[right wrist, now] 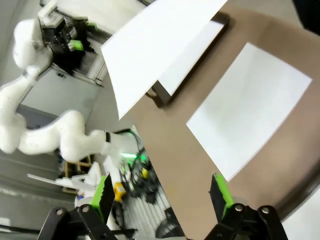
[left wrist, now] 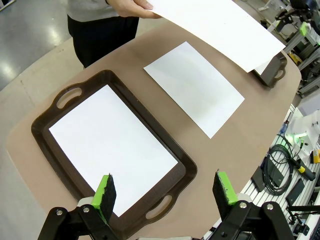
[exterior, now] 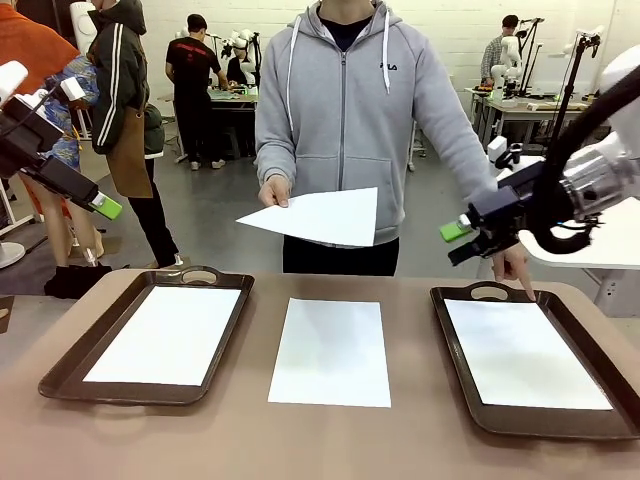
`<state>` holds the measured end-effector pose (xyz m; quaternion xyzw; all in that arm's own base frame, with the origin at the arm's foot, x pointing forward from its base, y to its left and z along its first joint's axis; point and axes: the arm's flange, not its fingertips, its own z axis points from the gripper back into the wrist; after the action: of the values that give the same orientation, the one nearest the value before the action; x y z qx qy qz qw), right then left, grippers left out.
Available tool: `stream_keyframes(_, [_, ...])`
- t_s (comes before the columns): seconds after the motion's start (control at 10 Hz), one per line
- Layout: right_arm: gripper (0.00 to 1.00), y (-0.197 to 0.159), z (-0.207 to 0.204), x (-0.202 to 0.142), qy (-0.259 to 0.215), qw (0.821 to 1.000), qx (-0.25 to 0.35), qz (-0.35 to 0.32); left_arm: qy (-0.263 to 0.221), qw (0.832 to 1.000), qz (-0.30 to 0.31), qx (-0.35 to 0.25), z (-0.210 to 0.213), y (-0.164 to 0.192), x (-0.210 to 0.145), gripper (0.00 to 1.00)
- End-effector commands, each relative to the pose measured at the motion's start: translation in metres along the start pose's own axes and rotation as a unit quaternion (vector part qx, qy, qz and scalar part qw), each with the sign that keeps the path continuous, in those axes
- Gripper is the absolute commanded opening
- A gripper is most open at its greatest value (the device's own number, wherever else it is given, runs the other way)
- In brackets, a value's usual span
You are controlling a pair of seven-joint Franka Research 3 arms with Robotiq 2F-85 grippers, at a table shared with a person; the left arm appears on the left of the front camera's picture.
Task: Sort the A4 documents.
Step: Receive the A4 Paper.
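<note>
Left hand [left wrist: 165, 187], right hand [right wrist: 160, 192] spread — four A4 documents [exterior: 330, 350]: two in two trays [exterior: 100, 335], one between, one with person [exterior: 345, 100].

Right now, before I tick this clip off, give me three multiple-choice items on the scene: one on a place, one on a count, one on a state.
1. Where does the sheet that rests straight on the table lie?
A. Between the trays
B. Left of both trays
C. Right of both trays

2. How many trays stand on the table?
A. One
B. Two
C. Three

3. How is the left gripper?
A. Shut on a sheet
B. Open, holding nothing
C. Shut on a tray handle

Answers:
1 A: the front view shows it mid-table with a tray on either side.
2 B: one dark brown tray stands toward each end.
3 B: its green-padded fingers stand wide apart with nothing between them.
</note>
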<state>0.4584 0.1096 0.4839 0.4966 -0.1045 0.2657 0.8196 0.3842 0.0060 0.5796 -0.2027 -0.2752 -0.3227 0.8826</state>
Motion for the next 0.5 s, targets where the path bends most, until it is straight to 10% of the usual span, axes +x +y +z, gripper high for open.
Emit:
stream_keyframes(0.0, [1.00,-0.017,-0.009,0.035,-0.025,0.995,0.051,-0.080,-0.001,1.000,0.000,-0.002,0.000,-0.002,-0.002,1.00])
stream_keyframes(0.4, [1.00,-0.047,-0.048,0.072,-0.079,0.979,0.067,-0.177,-0.001,1.000,0.000,-0.002,0.000,-0.002,-0.002,1.00])
